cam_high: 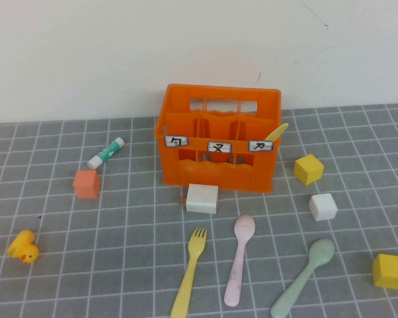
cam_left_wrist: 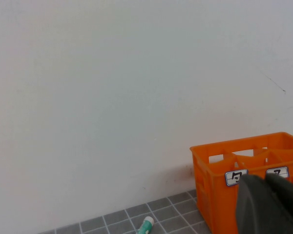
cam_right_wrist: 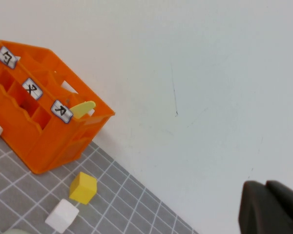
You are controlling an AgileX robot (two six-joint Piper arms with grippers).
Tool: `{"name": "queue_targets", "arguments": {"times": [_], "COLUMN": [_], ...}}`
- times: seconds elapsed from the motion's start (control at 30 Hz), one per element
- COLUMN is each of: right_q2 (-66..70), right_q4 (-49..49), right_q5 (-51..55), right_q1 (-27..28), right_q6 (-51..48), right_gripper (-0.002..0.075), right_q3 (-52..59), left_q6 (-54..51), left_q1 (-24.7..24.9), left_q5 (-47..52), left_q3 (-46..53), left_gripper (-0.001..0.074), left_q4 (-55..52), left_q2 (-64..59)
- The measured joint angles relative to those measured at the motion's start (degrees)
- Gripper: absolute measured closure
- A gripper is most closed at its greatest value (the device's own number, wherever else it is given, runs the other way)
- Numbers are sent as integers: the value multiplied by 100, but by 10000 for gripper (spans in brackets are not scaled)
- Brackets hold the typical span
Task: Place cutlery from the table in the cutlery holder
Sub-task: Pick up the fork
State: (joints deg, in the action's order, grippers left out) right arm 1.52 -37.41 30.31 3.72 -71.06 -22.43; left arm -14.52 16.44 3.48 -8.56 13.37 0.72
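The orange cutlery holder (cam_high: 219, 162) stands at the back of the grey table (cam_high: 119, 225). The yellow knife (cam_high: 276, 132) sticks out of its right compartment and also shows in the right wrist view (cam_right_wrist: 83, 108). The yellow fork (cam_high: 189, 271), the pink spoon (cam_high: 240, 258) and the mint-green spoon (cam_high: 305, 268) lie in front of the holder. Neither arm shows in the high view. My left gripper (cam_left_wrist: 266, 185) is shut and empty, raised and facing the holder (cam_left_wrist: 224, 195). My right gripper (cam_right_wrist: 266, 187) is shut and empty, raised to the right of the holder (cam_right_wrist: 44, 122).
A white block (cam_high: 202, 198) sits against the holder's front. A white-and-green tube (cam_high: 106, 152), an orange cube (cam_high: 87, 183) and a yellow duck (cam_high: 24, 247) lie on the left. Two yellow cubes (cam_high: 308, 168) (cam_high: 389, 270) and a white cube (cam_high: 323, 207) lie on the right.
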Motion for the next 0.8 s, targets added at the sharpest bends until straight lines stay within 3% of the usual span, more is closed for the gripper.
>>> {"name": "queue_targets", "arguments": {"times": [0.6,0.8], "right_q2": [0,363], "right_q4": [0,0], "right_q5": [-14,-14], "right_q1": [0,0], "right_q6": [465,1314], "right_gripper": [729,729], "right_q3": [0,-54], "left_q6": [343,375], "left_q1": [0,0], "left_q5": [55,893], "left_q3": [0,-443], "left_gripper": [735,735], "left_q4": [374,392], "left_q2": [0,-226]}}
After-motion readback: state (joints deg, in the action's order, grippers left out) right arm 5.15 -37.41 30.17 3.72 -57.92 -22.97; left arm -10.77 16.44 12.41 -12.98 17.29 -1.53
